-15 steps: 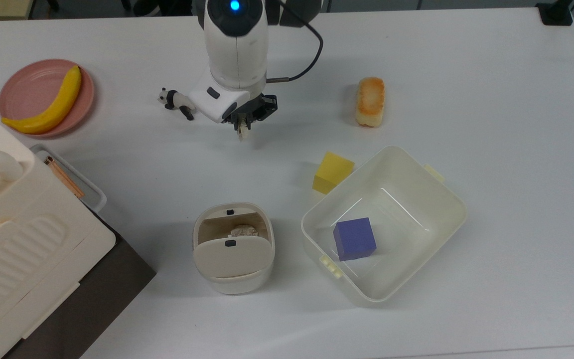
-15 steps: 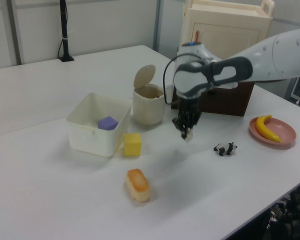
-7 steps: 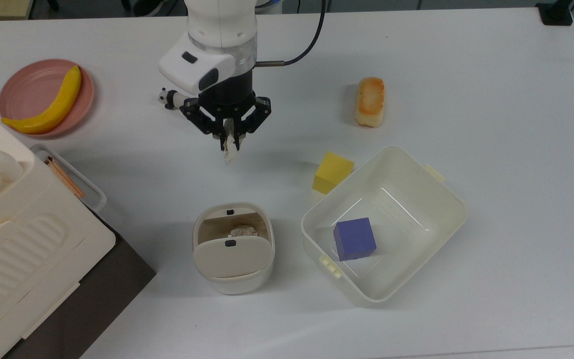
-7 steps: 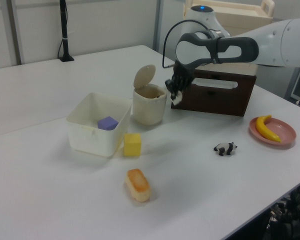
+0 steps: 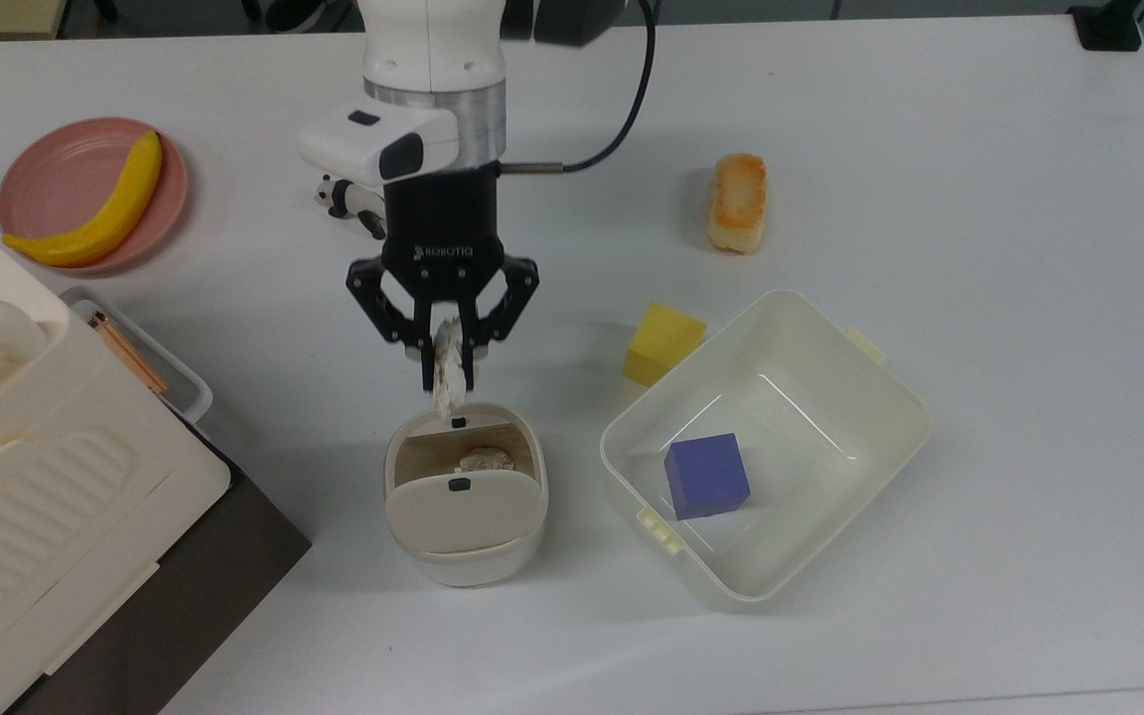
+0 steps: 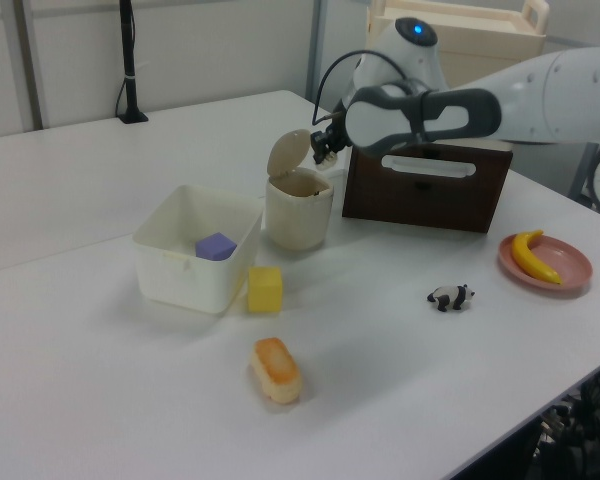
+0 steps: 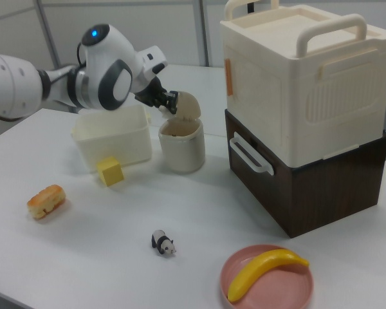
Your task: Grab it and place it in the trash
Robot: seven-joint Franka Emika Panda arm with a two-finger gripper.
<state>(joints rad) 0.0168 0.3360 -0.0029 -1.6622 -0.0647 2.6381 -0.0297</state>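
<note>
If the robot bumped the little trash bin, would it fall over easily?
Probably it could tip. The trash bin looks taller than wide, thin plastic, likely light. Its raised flap lid adds height. The paper wad in the gripper seems too light to steady it.

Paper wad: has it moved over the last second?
Yes. The paper wad, held in the gripper, has travelled from beside the panda figurine toward the top view's bottom, reaching the trash bin's far rim.
</note>
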